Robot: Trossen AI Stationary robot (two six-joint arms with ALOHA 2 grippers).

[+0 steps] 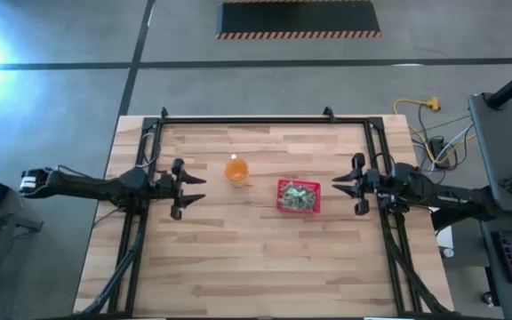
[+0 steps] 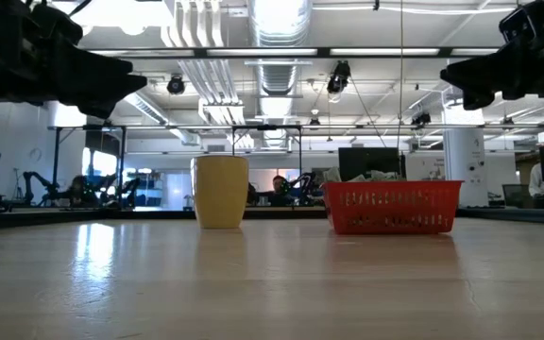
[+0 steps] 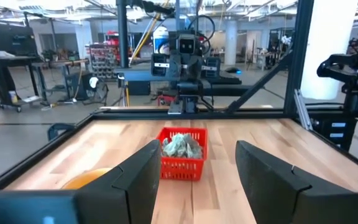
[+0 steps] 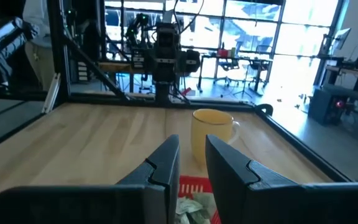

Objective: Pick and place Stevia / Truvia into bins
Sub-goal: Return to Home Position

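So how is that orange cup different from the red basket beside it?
The cup is round, smooth-walled and taller; the basket is square, low and latticed. The cup has a handle; the basket has none. The basket holds a heap of packets; nothing shows above the cup's rim. Both stand upright on the table, apart, between the left gripper and right gripper, which touch neither.

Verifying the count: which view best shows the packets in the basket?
Left wrist view: packets heaped in the red basket, unobstructed. High view shows them small; low view, tips above the rim; right wrist, a sliver.
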